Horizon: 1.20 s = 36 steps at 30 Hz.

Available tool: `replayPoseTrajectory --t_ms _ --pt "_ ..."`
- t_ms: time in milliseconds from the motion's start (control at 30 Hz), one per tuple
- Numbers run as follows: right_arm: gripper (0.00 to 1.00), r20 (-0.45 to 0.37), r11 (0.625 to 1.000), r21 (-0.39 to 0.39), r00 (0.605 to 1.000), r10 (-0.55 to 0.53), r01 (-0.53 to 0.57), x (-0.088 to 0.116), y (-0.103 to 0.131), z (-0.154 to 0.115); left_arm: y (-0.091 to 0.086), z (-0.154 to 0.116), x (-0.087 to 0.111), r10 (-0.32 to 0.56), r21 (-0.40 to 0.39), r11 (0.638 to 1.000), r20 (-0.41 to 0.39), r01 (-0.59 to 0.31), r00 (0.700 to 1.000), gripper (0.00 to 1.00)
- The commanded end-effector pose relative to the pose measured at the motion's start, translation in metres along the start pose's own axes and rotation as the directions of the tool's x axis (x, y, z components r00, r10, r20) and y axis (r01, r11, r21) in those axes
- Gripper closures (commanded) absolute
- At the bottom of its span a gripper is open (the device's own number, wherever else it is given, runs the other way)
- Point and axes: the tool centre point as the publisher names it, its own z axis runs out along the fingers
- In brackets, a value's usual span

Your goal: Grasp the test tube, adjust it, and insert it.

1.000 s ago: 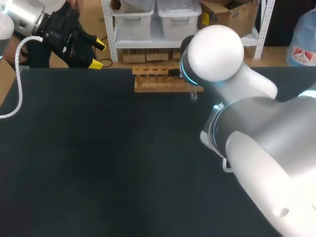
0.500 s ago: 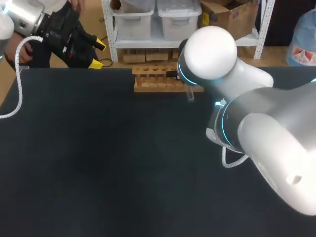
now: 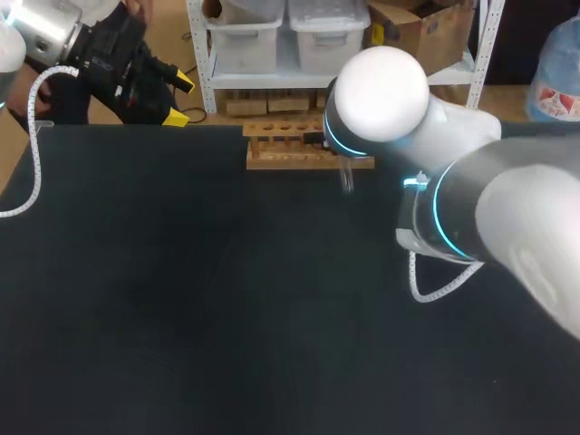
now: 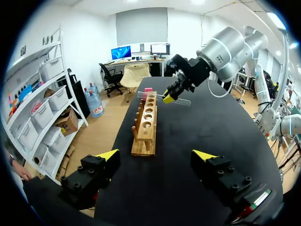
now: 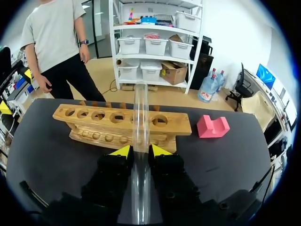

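A clear glass test tube (image 5: 140, 117) lies nearly level between the yellow fingertips of my right gripper (image 5: 141, 150), which is shut on it. The tube points out over the wooden rack (image 5: 121, 123), crossing it near its second hole from the pink-block end. In the left wrist view the right gripper (image 4: 168, 97) holds the tube (image 4: 155, 96) above the rack's (image 4: 145, 126) far end. In the head view my right arm (image 3: 376, 86) hides its gripper; only the tube's end (image 3: 346, 178) shows in front of the rack (image 3: 288, 145). My left gripper (image 3: 179, 100) hangs open and empty at the table's far left corner.
A pink block (image 5: 212, 126) sits on the black table beside the rack's end, also seen as the pink block (image 4: 148, 89) past the rack in the left wrist view. The left gripper (image 4: 156, 155) is well short of the rack. My right arm's forearm (image 3: 507, 217) spans the table's right side.
My right arm's elbow has swung right and up, and its wrist with the tube has shifted slightly left along the rack. The left arm has not moved.
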Motion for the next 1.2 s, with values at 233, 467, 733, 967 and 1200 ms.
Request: replayPoseTrajectory --t_ms 233,467,733,967,1200 --pt "1.0 -0.04 1.0 -0.009 0.999 -0.002 0.002 -0.001 0.003 0.01 -0.001 0.0 0.0 0.001 -0.003 1.0 -0.002 -0.001 1.0 0.0" --pt "1.0 -0.057 1.0 -0.011 0.998 0.0 0.0 0.002 0.003 0.013 -0.001 0.0 0.0 0.001 -0.003 1.0 -0.002 -0.001 1.0 0.0" --pt "1.0 -0.068 1.0 -0.012 0.998 0.001 -0.002 0.003 0.002 0.014 -0.001 0.0 0.0 0.001 -0.003 1.0 -0.002 -0.001 1.0 0.0" --pt "1.0 -0.069 1.0 -0.013 0.998 0.006 -0.007 0.004 0.0 0.004 -0.001 0.0 0.0 0.001 -0.003 1.0 -0.002 -0.001 1.0 0.0" --pt "1.0 -0.063 1.0 -0.02 0.998 0.007 -0.009 0.005 -0.001 -0.014 -0.001 0.0 0.0 0.001 -0.003 1.0 -0.002 -0.001 1.0 0.0"
